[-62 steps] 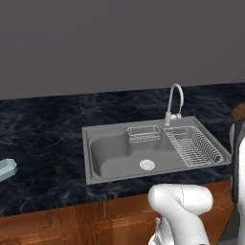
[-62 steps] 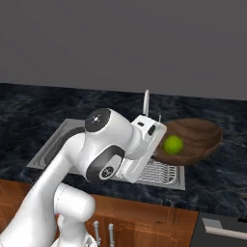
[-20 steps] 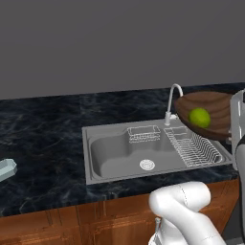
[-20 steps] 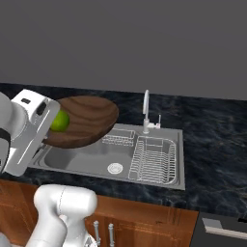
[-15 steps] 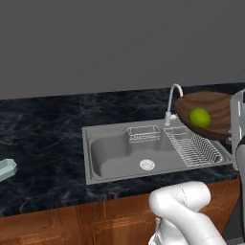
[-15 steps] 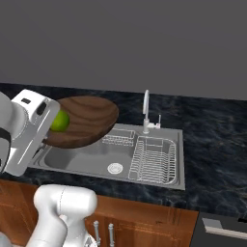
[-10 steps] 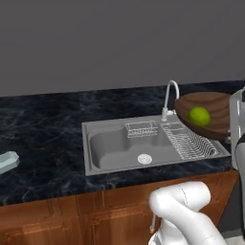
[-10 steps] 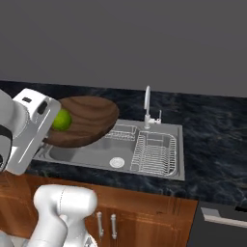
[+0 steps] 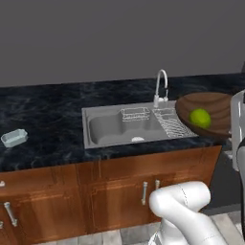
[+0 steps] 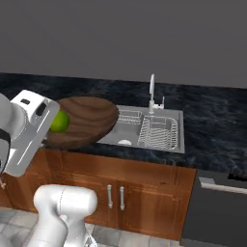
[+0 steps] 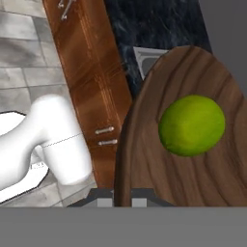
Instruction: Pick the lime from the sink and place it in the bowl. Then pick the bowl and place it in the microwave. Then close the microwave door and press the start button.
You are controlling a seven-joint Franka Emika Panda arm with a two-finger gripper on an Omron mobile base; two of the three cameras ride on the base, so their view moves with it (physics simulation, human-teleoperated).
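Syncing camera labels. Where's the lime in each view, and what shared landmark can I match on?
Left base view: lime at right, inside the bowl, right of the sink.
Right base view: lime at left, in the bowl, beside the white wrist.
Hand view: lime right of centre, on the bowl's wood grain.
Shared landmark: the bowl; the faucet in both base views.

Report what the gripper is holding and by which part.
The bowl, gripped at its rim, with the lime inside; the gripper fingers straddle the edge.
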